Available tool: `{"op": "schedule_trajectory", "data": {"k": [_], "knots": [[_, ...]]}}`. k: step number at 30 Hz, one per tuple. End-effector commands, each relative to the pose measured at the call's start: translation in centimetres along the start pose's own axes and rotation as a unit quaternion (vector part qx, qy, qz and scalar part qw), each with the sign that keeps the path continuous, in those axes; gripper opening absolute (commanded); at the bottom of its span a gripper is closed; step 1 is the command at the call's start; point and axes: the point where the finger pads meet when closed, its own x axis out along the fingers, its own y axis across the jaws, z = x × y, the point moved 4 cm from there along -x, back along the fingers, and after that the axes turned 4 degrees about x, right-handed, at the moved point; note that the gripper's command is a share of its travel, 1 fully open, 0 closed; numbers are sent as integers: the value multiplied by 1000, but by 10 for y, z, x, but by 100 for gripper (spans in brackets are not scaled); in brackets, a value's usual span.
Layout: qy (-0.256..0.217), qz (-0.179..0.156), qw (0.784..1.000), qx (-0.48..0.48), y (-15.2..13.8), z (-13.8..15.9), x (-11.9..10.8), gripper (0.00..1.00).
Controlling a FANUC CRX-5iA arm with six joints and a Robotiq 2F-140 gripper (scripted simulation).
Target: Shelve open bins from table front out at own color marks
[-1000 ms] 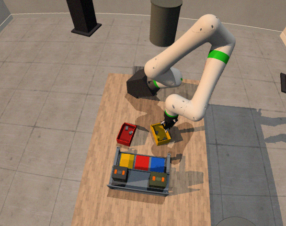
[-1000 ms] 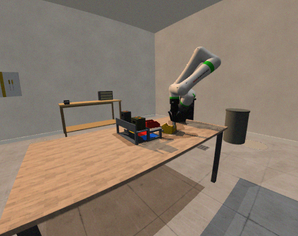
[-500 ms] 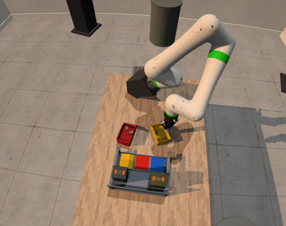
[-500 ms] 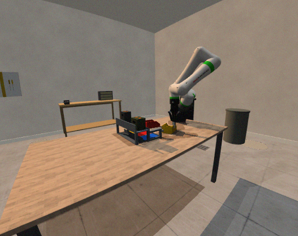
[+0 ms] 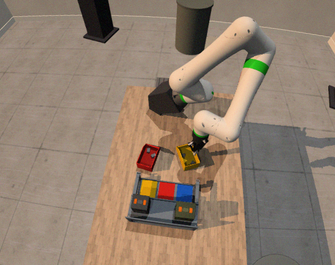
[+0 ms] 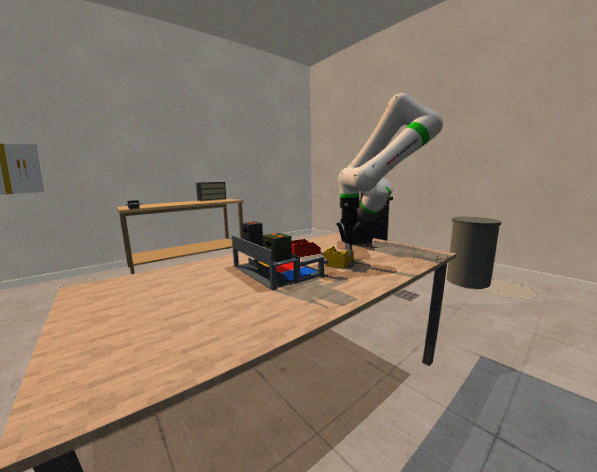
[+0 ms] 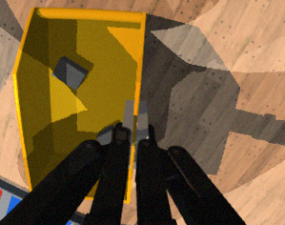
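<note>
The yellow bin (image 5: 187, 156) stands on the table in front of the shelf, with grey parts inside; it also shows in the wrist view (image 7: 81, 90) and in the exterior view (image 6: 337, 256). My gripper (image 7: 134, 113) is shut on the yellow bin's right side wall, one finger inside and one outside; it shows in the top view (image 5: 194, 148) too. The red bin (image 5: 147, 156) stands on the table to the left, with grey parts in it. The shelf (image 5: 164, 204) has a yellow mark (image 5: 148, 188), a red mark (image 5: 166, 190) and a blue mark (image 5: 184, 193) side by side.
A black box (image 5: 140, 202) and a green box (image 5: 185, 211) sit on the shelf's upper board, left and right. The robot's dark base (image 5: 163, 99) stands at the table's far end. A grey drum (image 5: 192, 25) stands on the floor beyond.
</note>
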Motion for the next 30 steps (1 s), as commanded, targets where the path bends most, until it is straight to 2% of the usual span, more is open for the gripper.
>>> {"op": "schedule_trajectory", "data": {"k": [1,20,30], "knots": [[0,0,1000,0,0,0,0,0],[0,0,1000,0,0,0,-7,0],[0,0,1000,0,0,0,-19,0]]}}
